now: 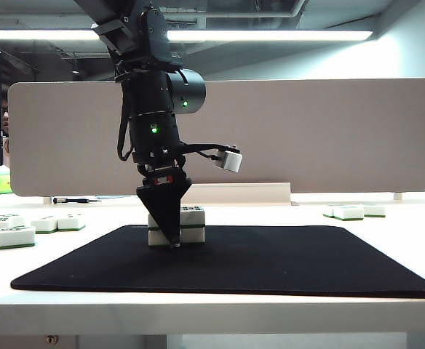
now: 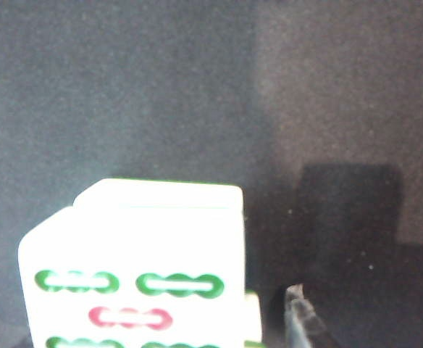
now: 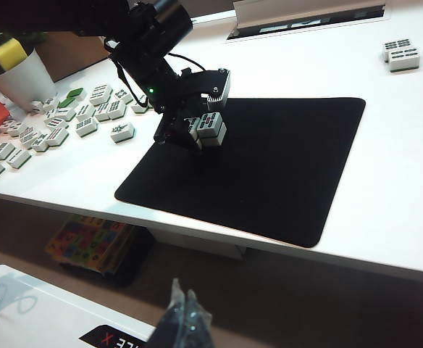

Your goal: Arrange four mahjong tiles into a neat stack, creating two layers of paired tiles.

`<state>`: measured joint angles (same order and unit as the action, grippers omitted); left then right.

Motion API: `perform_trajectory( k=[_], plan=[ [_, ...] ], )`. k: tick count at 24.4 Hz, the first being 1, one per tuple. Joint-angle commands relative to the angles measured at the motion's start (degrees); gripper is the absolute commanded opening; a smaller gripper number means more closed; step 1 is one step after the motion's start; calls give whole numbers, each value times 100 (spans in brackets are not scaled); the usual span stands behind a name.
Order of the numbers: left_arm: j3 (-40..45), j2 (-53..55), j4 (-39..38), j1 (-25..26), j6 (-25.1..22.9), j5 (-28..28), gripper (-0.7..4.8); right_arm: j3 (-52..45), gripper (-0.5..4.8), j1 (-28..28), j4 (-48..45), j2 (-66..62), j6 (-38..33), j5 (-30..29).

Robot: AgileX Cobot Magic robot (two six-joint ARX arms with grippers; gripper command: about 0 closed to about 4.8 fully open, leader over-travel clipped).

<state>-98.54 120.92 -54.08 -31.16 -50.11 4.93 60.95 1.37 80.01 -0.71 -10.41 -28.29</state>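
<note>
- Four mahjong tiles (image 1: 191,224) sit stacked on the black mat (image 1: 271,265), toward the mat's far edge at about 11 o'clock from its centre in the exterior view; white blocks with thin green bases, two layers visible.
- Left wrist view: the top tile face (image 2: 135,290) fills the near corner, green and red marks plain; a lower tile edge peeks out just beside it.
- Left gripper (image 1: 170,236) points straight down at the stack, its black fingers (image 1: 161,207) covering the stack's left half in the exterior view; tip close to the mat.
- Left fingers' state: part open. One translucent finger tip (image 2: 298,319) shows in the left wrist view, apart from the tile's side with a dark gap between; the other finger is out of sight.
- Right gripper (image 3: 184,319) hangs well back from the mat, off the worktop (image 3: 385,196) edge, at 6 o'clock in its own wrist view; fingers appear pressed together, closed on nothing.
- Loose spare tiles (image 1: 16,234) lie on the worktop at 9 o'clock of the mat; a few more (image 1: 354,211) at 2 o'clock.
- White partition board (image 1: 307,138) stands behind the worktop.
</note>
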Motion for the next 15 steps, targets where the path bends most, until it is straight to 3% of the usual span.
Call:
perform_trajectory(
  k=[1,3,8,12,15],
  plan=[
    [-24,-164,-48,4,107,-94,345,15,-1,0,-76,72,17,-15],
    [-24,-184,-173,4,109,-542,346,15,-1,0,-76,72,17,-15],
    [-24,-210,-385,4,133,-378,346,15,-1,0,-74,72,17,-15],
    [-24,-439,-638,4,599,-380,351,15,-1,0,-74,72,17,-13],
    [-24,-680,-846,4,667,-385,351,15,-1,0,-74,72,17,-13]
  ],
)
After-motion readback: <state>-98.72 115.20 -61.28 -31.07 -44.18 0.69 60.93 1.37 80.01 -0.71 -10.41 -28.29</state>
